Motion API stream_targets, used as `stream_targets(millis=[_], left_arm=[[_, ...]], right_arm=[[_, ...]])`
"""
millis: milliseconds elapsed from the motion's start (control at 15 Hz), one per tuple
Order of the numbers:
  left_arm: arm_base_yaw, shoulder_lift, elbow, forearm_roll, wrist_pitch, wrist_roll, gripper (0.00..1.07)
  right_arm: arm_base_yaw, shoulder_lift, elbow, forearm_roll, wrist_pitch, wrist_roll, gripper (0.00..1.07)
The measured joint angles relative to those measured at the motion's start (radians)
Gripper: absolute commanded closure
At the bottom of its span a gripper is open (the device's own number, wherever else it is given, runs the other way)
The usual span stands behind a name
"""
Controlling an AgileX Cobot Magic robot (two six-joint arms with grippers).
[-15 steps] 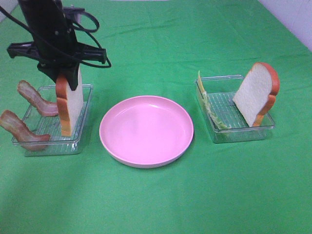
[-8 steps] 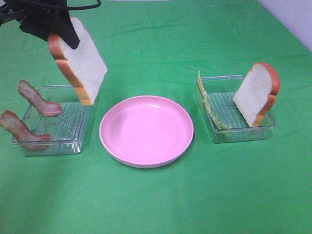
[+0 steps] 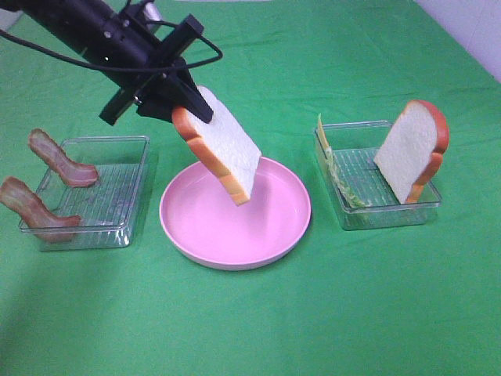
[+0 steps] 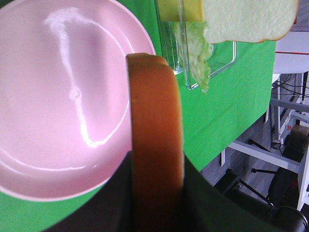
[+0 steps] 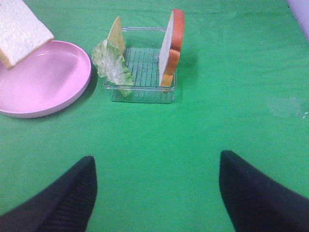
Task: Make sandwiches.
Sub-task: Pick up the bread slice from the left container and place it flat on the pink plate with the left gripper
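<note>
— Pink plate [image 3: 205,249] at the middle of the green cloth [image 3: 258,329], seen from the high camera. What hangs over it?
— A bread slice [image 3: 225,155], tilted, clamped at its crusted top by my left gripper [image 3: 190,112]. Its lower corner is over the plate; whether it touches, I cannot tell.
— And toward the cloth's edges?
— At the left edge a clear tray [image 3: 125,227] has two bacon strips [image 3: 61,159] leaning on its wall. At the right edge a second tray [image 3: 387,218] holds a second slice [image 3: 409,150] upright. The cheese [image 3: 321,133] and lettuce [image 3: 342,186] are hard to make out against its wall.
— Left wrist camera?
— Only the held slice's orange crust shows, edge-on between my fingers [image 4: 108,212]; its white face is hidden. The lettuce shows plainly here.
— Right wrist?
— My right gripper [image 5: 157,193] is spread wide and grasps nothing. The frame cuts off most of it. It is over bare cloth, apart from the second tray, the plate and the held slice. The high camera misses it altogether.
</note>
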Motion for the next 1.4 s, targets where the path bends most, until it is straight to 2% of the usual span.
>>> stream_targets(millis=[267,600,667,733,867,1000,1067,1200,1400], left_arm=[[-0.073,0.095,0.0,-0.027,-0.1,0.001,1.07],[-0.115,0.143,0.0,-0.051,-0.137,-0.005,1.06],[-0.115,0.144,0.0,-0.05,-0.138,-0.006,1.02],[-0.115,0.147,0.0,-0.043,-0.138,-0.007,0.94],[-0.115,0.147,0.0,-0.026,-0.138,-0.007,0.7],[-0.115,0.147,0.0,-0.008,-0.138,-0.007,0.39],[-0.115,0.147,0.0,-0.003,-0.138,-0.007,0.28],[-0.115,0.142,0.0,0.03,-0.138,-0.007,0.22],[-0.115,0.102,-0.001,0.15,-0.139,-0.014,0.22]], right_arm=[[0.0,0.0,0.0,0.0,0.0,0.0,0.39],[0.0,0.0,0.0,0.0,0.0,0.0,0.39],[0.0,0.0,0.0,0.0,0.0,0.0,0.39],[0.0,0.0,0.0,0.0,0.0,0.0,0.39],[0.0,0.0,0.0,0.0,0.0,0.0,0.39],[0.0,0.0,0.0,0.0,0.0,0.0,0.39],[0.0,0.0,0.0,0.0,0.0,0.0,0.39],[0.0,0.0,0.0,0.0,0.0,0.0,0.39],[0.0,0.0,0.0,0.0,0.0,0.0,0.39]])
